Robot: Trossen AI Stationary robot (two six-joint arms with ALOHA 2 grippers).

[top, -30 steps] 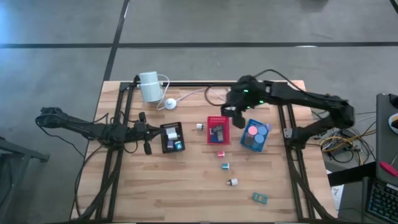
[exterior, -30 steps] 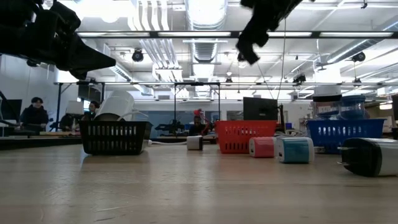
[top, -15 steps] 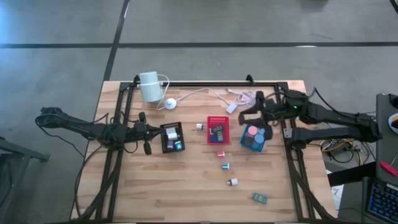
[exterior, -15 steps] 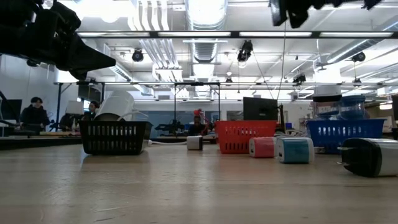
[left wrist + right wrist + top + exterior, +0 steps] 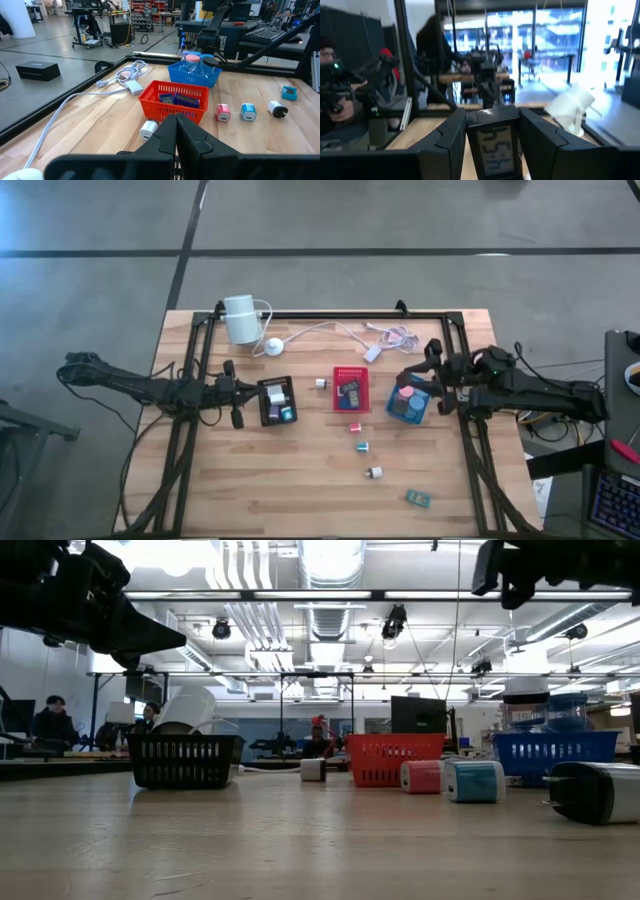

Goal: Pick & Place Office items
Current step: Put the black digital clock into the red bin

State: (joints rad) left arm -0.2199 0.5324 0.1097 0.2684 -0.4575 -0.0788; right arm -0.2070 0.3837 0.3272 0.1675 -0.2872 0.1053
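The right gripper [image 5: 492, 145] is clamping a small dark digital timer [image 5: 494, 141] between its fingers above the blue tray [image 5: 409, 404], flat-sided, rigid and probably light; the left gripper [image 5: 232, 395] is idling closed.

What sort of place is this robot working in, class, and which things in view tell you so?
Most likely a large robotics lab or workshop hall. Exposed ceiling ducts and strip lights run overhead, further workbenches and equipment racks stand on a bare concrete floor, and a person sits at a desk beyond the wooden table.
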